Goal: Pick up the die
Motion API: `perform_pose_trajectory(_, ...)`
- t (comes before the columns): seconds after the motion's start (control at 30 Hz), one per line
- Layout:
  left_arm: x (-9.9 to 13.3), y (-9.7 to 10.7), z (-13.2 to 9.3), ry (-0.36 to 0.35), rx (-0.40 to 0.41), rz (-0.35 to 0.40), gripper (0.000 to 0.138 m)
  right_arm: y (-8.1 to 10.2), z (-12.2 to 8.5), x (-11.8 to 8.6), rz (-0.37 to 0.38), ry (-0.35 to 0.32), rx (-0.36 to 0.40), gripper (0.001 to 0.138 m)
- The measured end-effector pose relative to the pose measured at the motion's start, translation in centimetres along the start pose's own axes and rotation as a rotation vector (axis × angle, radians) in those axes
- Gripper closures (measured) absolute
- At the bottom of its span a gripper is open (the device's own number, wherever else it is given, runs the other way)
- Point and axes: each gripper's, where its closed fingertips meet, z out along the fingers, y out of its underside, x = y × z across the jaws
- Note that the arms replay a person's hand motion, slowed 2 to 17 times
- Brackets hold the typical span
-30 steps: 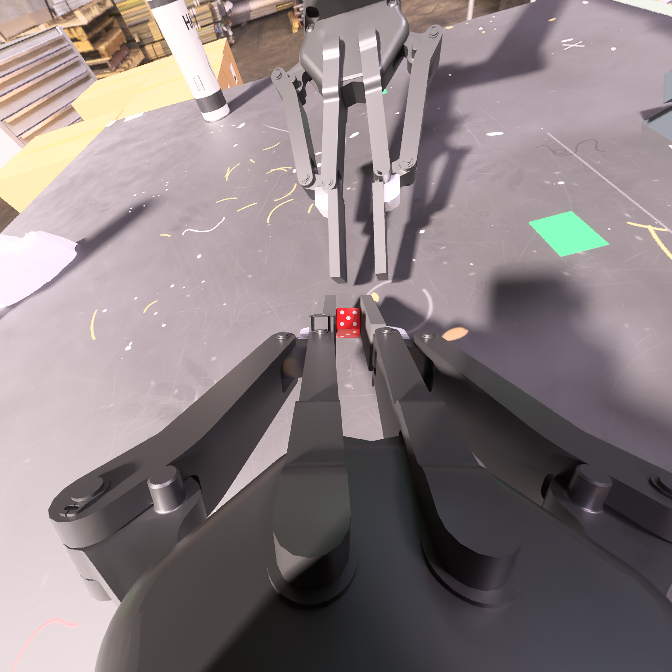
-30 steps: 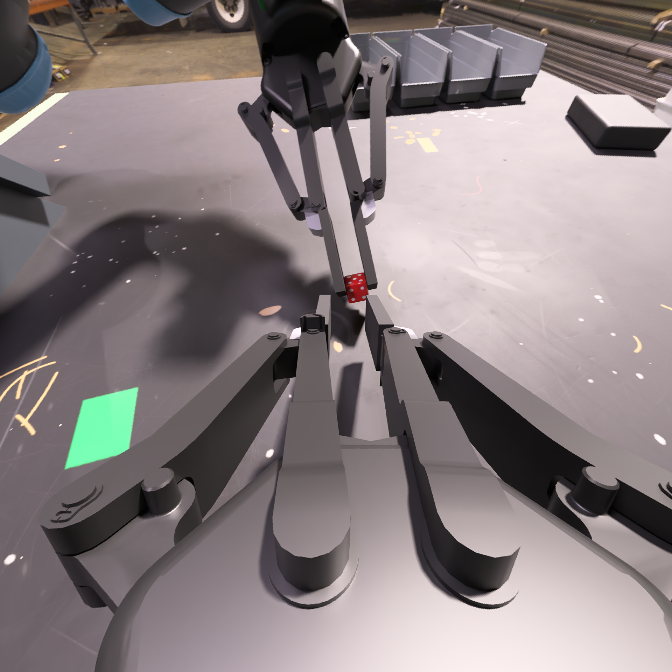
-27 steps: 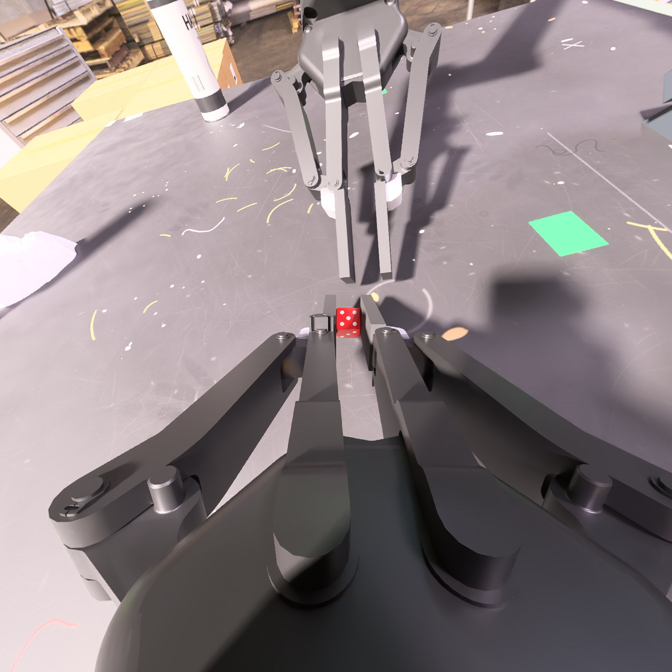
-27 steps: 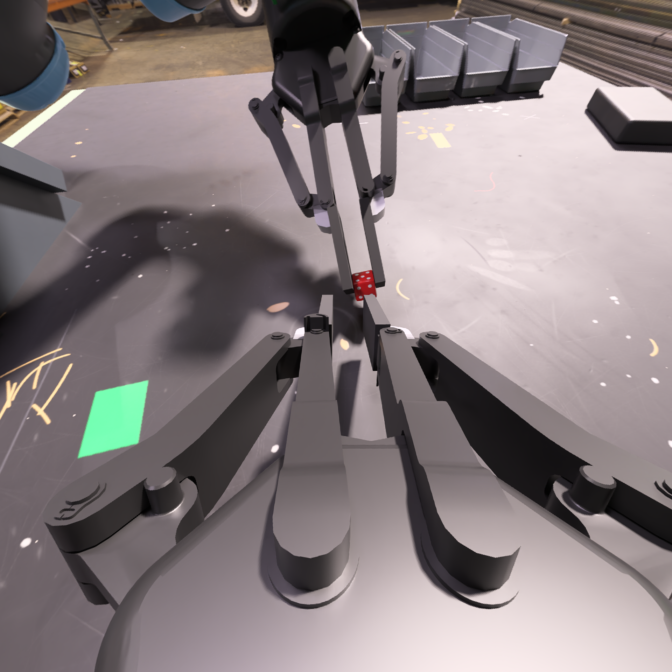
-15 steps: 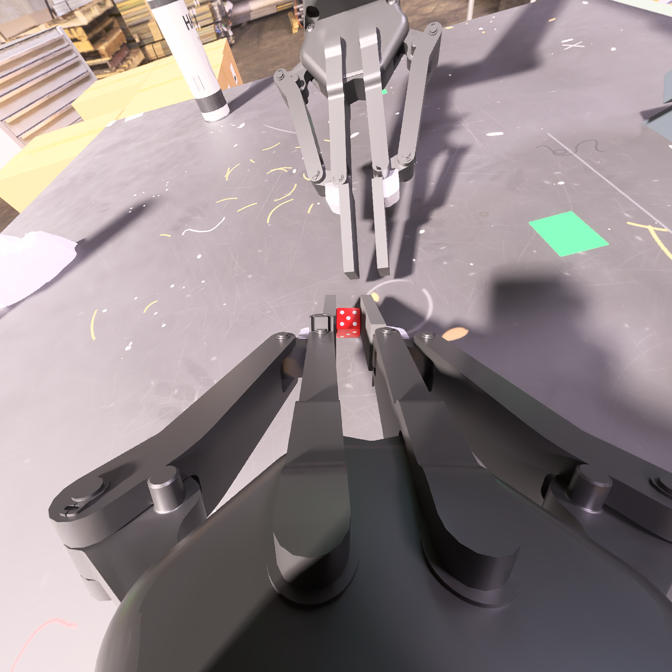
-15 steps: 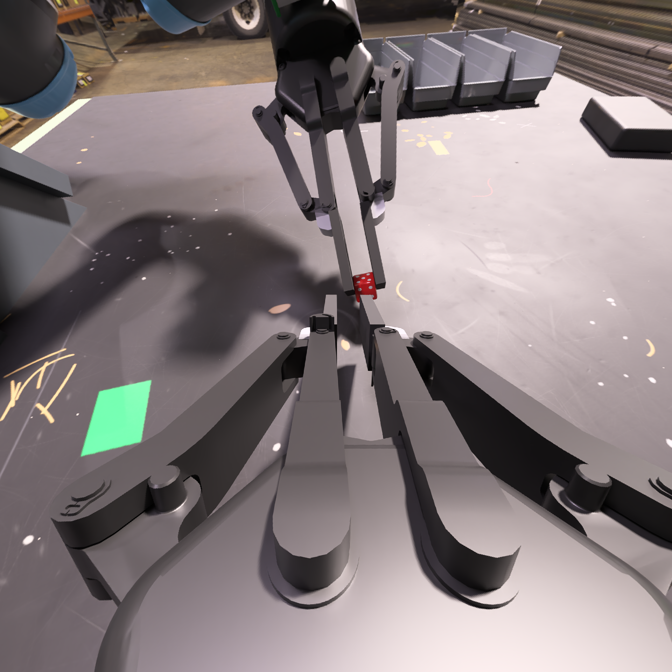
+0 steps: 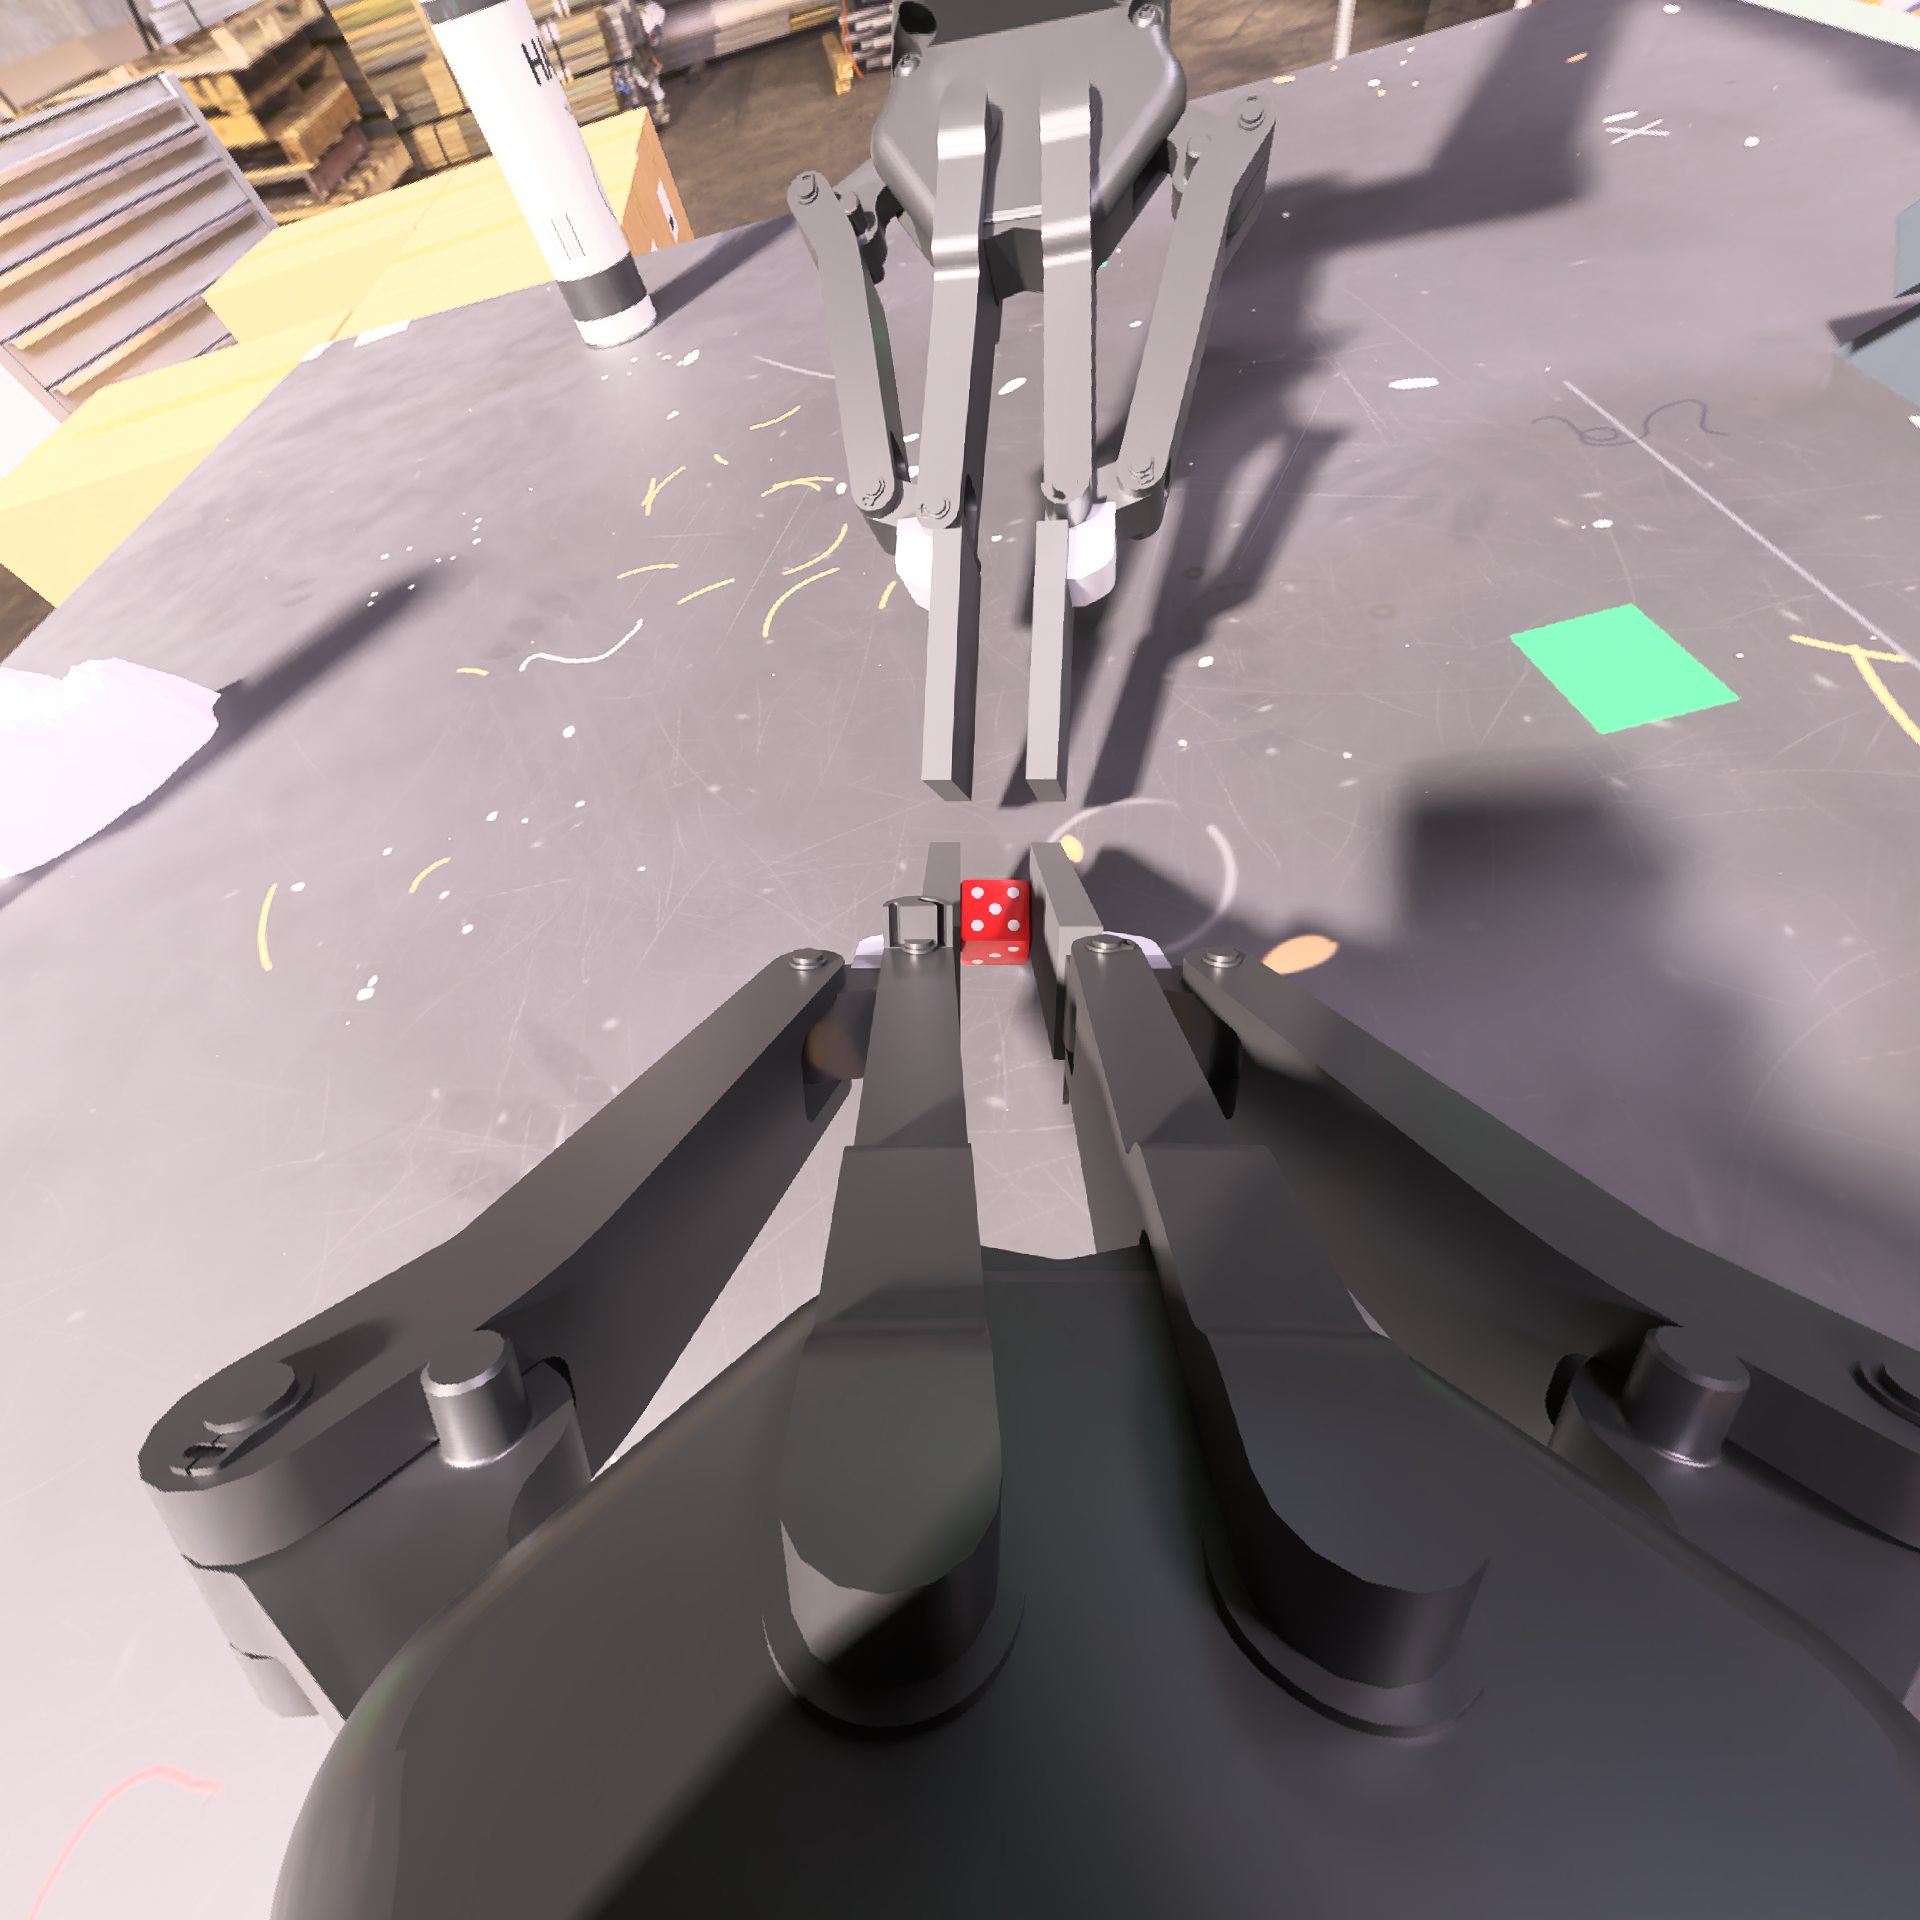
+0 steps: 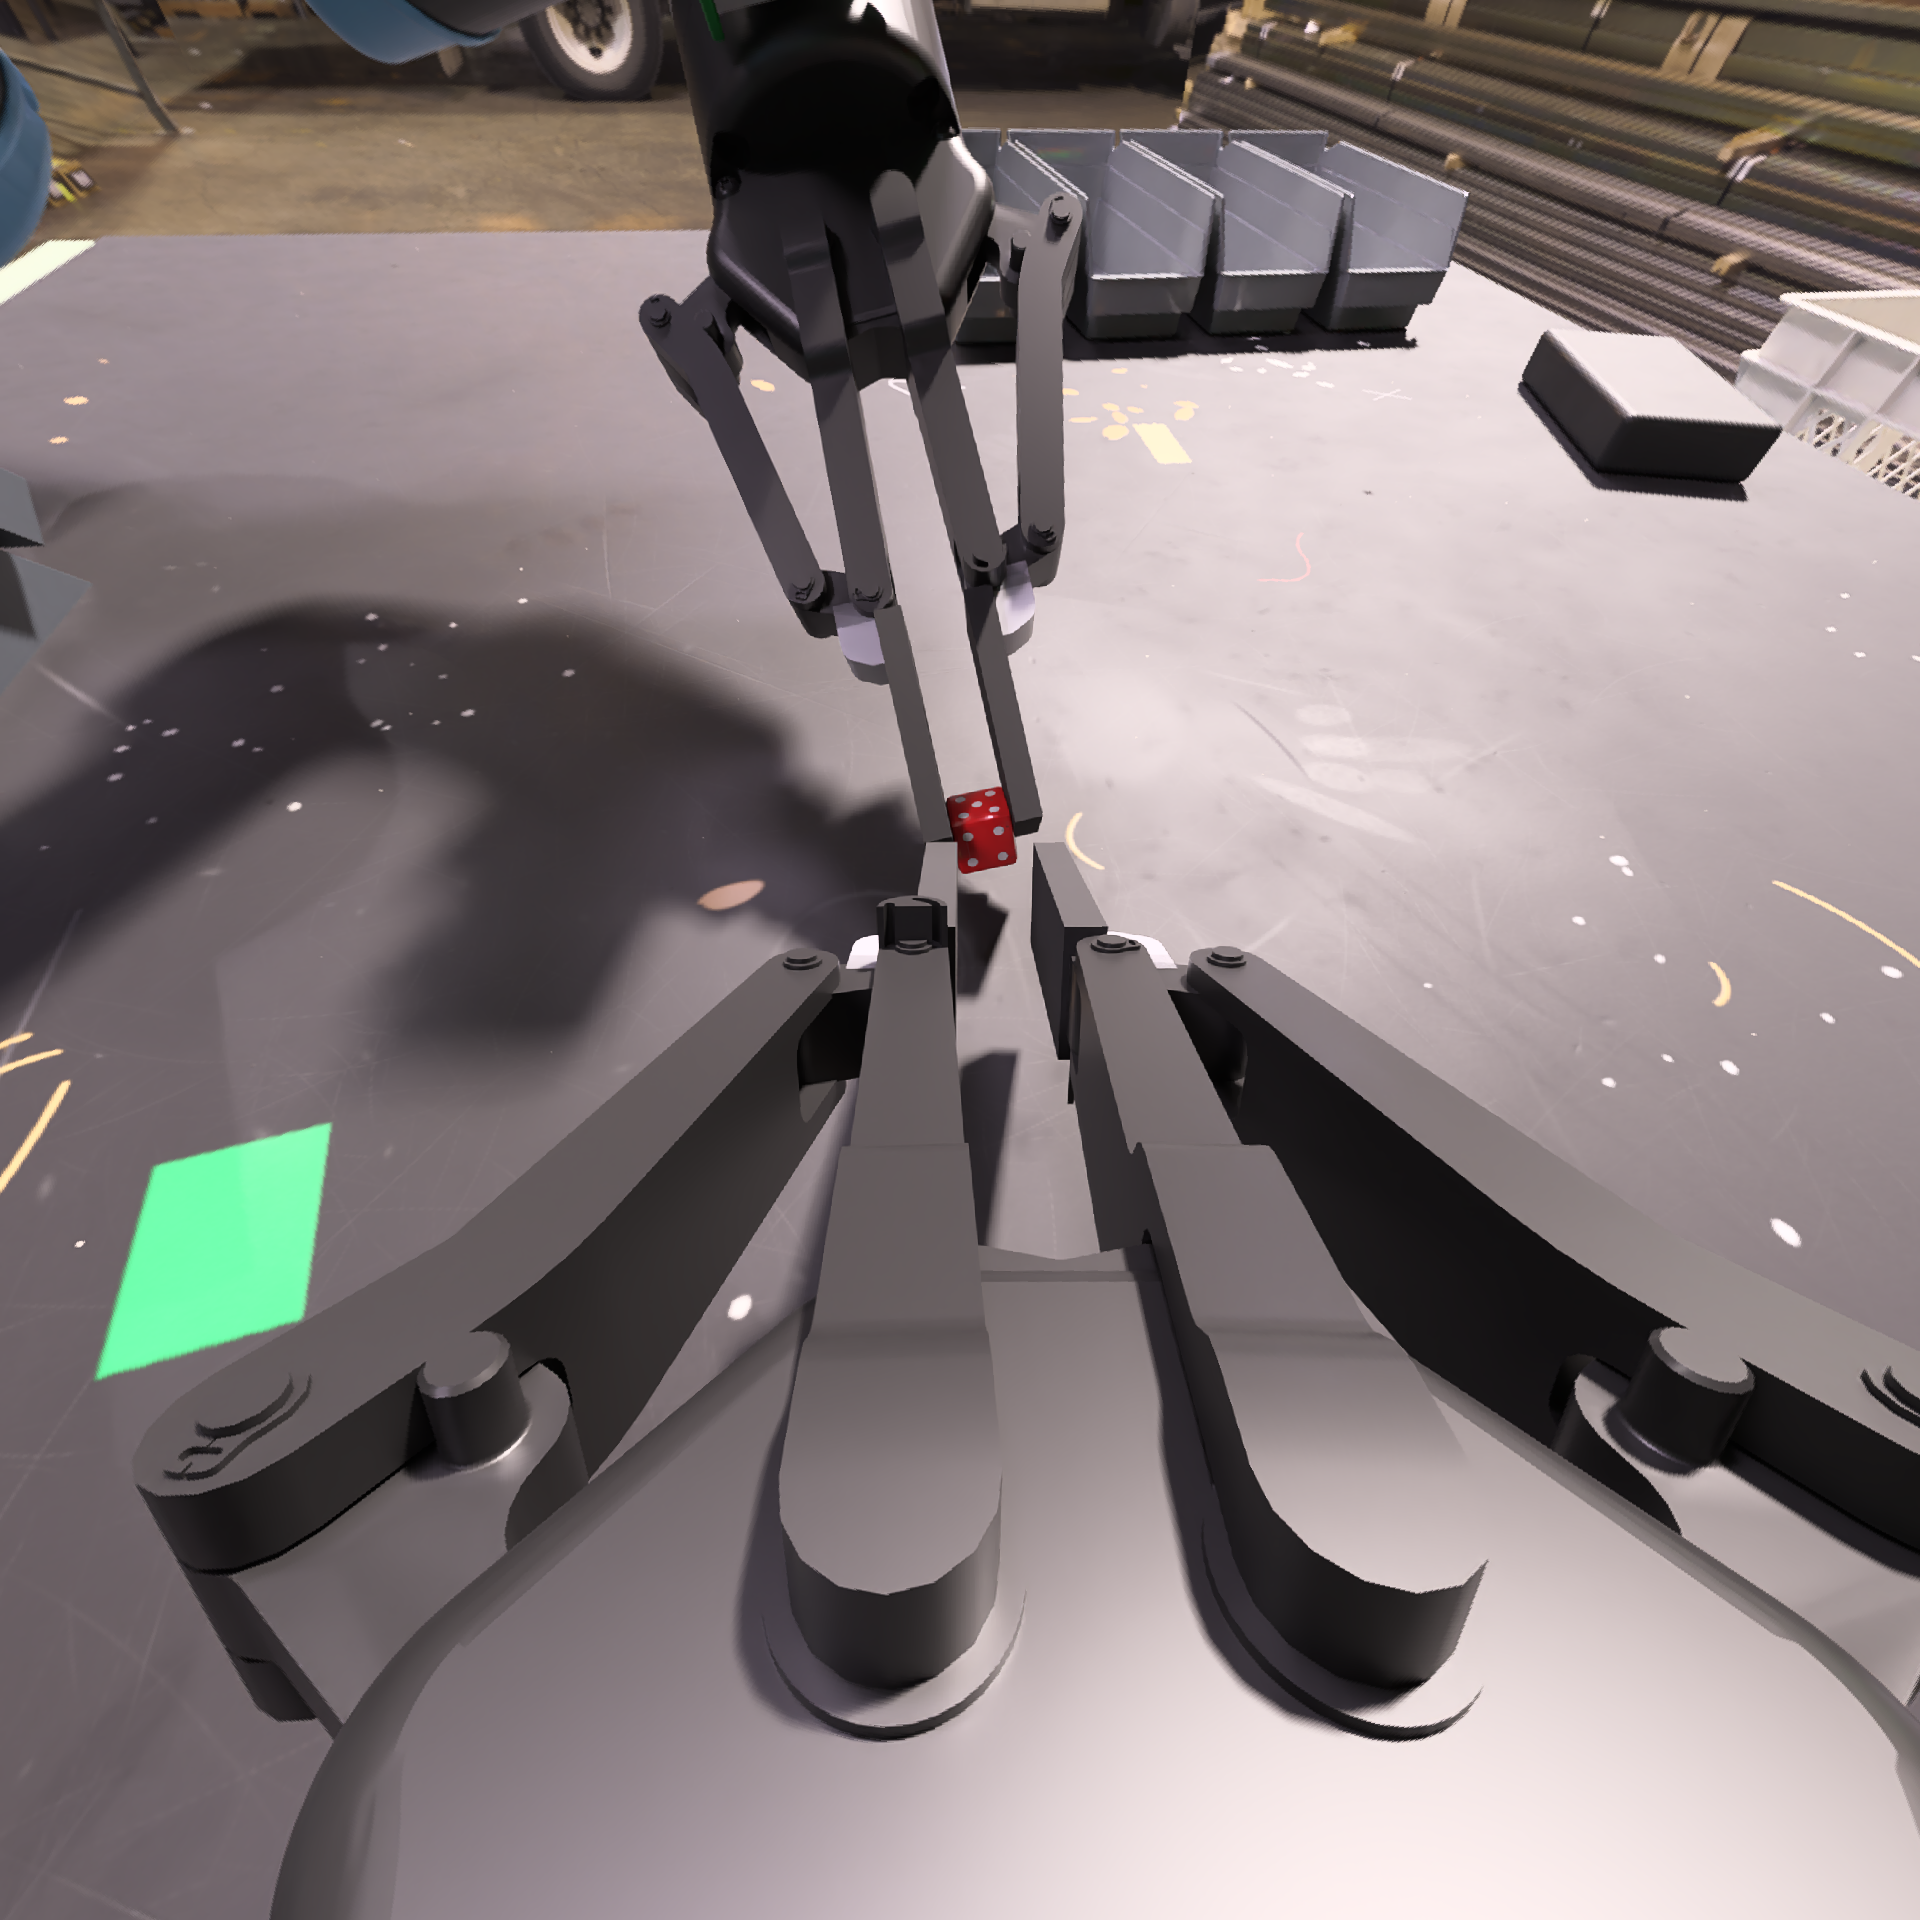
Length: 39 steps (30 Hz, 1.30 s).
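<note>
Since a second ago my right gripper (image 7: 995, 795) has edged nearer, while the red die (image 7: 994, 911) has stayed pinched between my left gripper's (image 8: 979, 823) fingertips, at or just above the scratched grey table (image 7: 520, 1039); contact I cannot judge. My right fingers are narrowly parted and empty, hovering close beyond the die, I judge ready to assist. A green patch (image 7: 1621, 668) lies well apart.

Scuffed grey bench (image 7: 520, 1039) flecked with paint, green patch (image 7: 1621, 670) marked toward one edge, grey bins (image 8: 1247, 229) lined along the far edge, dark block (image 8: 1652, 416) set near a corner, white post (image 7: 561, 177) stood at another corner.
</note>
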Motion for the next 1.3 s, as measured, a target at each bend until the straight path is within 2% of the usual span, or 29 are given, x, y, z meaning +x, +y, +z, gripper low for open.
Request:
perform_pose_trajectory(0.3, 0.0, 0.0, 0.0, 0.0, 0.0, 0.0, 0.121, 0.3, 0.3, -0.4, -0.03, -0.013, -0.032, 0.125)
perform_pose_trajectory(0.67, 0.0, 0.0, 0.0, -0.001, 0.0, 0.0, 0.121, 0.4, -0.2, -1.9, -0.015, -0.121, -0.025, 0.129)
perform_pose_trajectory(1.0, 0.0, 0.0, 0.0, 0.001, 0.0, -0.001, 0.121, 0.1, -0.3, -0.8, 0.012, -0.06, 0.001, 0.123)
perform_pose_trajectory(1.3, 0.0, 0.0, 0.0, 0.001, 0.0, -0.001, 0.121, 0.3, -0.1, -0.1, 0.012, -0.017, -0.016, 0.123)
